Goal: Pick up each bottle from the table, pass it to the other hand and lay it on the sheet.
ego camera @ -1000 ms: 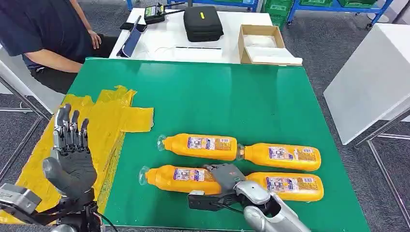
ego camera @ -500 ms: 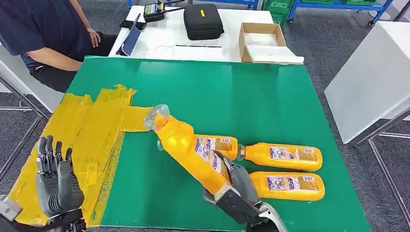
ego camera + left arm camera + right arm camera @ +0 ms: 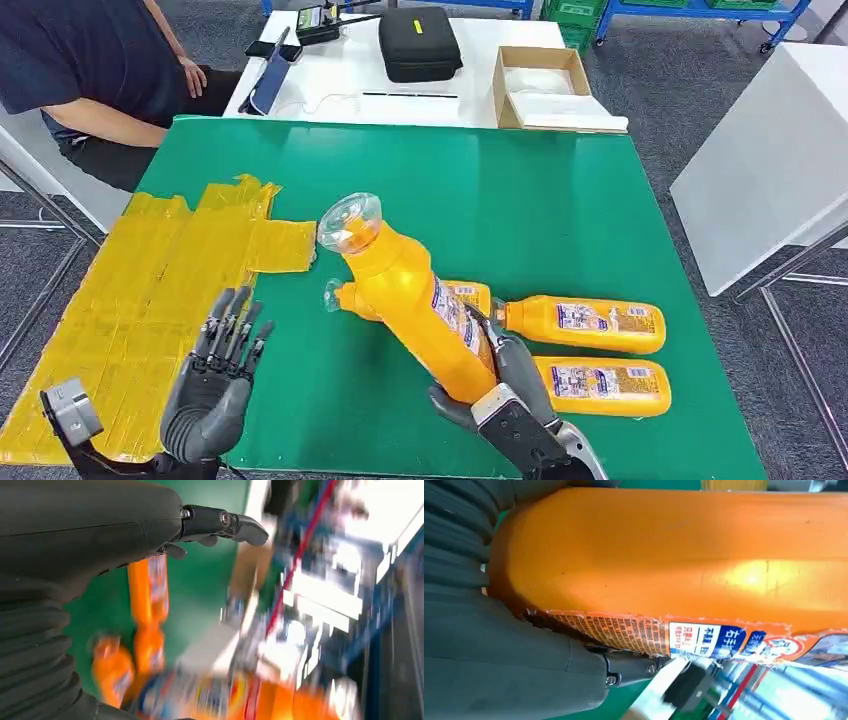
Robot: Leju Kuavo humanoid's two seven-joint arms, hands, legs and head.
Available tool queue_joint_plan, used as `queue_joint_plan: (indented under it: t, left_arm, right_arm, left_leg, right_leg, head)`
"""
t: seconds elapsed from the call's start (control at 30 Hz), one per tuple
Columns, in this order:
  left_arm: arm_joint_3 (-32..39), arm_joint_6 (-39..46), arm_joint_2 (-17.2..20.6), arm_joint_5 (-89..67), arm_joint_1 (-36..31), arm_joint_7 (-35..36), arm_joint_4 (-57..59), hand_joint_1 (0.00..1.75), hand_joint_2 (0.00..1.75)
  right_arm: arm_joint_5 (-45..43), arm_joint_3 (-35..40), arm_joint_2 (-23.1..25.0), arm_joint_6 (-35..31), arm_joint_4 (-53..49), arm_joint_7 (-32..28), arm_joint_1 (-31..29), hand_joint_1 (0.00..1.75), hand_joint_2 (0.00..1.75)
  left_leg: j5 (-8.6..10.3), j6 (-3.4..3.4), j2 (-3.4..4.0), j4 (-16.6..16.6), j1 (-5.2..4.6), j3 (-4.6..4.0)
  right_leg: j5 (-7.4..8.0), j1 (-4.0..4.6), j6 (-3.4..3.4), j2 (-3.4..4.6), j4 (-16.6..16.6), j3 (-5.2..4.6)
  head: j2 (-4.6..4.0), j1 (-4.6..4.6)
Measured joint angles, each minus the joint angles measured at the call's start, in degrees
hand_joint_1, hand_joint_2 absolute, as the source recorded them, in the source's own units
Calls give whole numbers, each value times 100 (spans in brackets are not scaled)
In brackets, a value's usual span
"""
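My right hand (image 3: pixel 503 385) grips an orange bottle (image 3: pixel 405 290) by its lower end and holds it tilted up over the green table (image 3: pixel 480 190), clear cap (image 3: pixel 349 221) toward the far left. The right wrist view has this bottle (image 3: pixel 674 555) pressed against the hand (image 3: pixel 524 670). Three more orange bottles lie on the table: one (image 3: pixel 462 295) behind the raised bottle, one (image 3: pixel 583 323) to its right, one (image 3: pixel 597 385) nearest me. My left hand (image 3: pixel 215 385) is open near the front edge, beside the yellow sheet (image 3: pixel 130 290). In the blurred left wrist view the left hand (image 3: pixel 95 530) holds nothing.
A person (image 3: pixel 80 70) sits at the table's far left corner. Behind the green table a white table carries a black case (image 3: pixel 418 45), a cardboard box (image 3: pixel 545 85) and small devices. Another white table (image 3: pixel 770 160) stands to the right.
My right hand has lifted the bottle off the table and tipped it more upright. My left hand has moved right from over the yellow sheet toward the green surface.
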Motion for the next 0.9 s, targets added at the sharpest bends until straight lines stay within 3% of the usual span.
queue_joint_plan:
  t: [0.2,0.33,0.9]
  left_arm:
    - [-52,-97,39,8,-4,-6,9,0,175]
    - [-494,-932,489,391,-114,-59,153,0,175]
    - [-452,-834,570,255,-168,-66,240,0,175]
  right_arm:
    - [24,0,15,75,0,-4,-8,175,175]
    - [286,37,149,712,120,42,-193,175,175]
    - [1206,960,33,1943,424,243,-787,175,175]
  left_leg:
    - [0,0,0,0,0,0]
    - [1,0,-1,0,2,0]
    - [1,-1,0,0,2,-1]
  right_leg:
    - [0,0,0,0,0,0]
    - [-3,1,-3,-1,2,1]
    - [-3,1,-2,-1,4,0]
  head:
    - [0,0]
    - [0,-2]
    - [0,0]
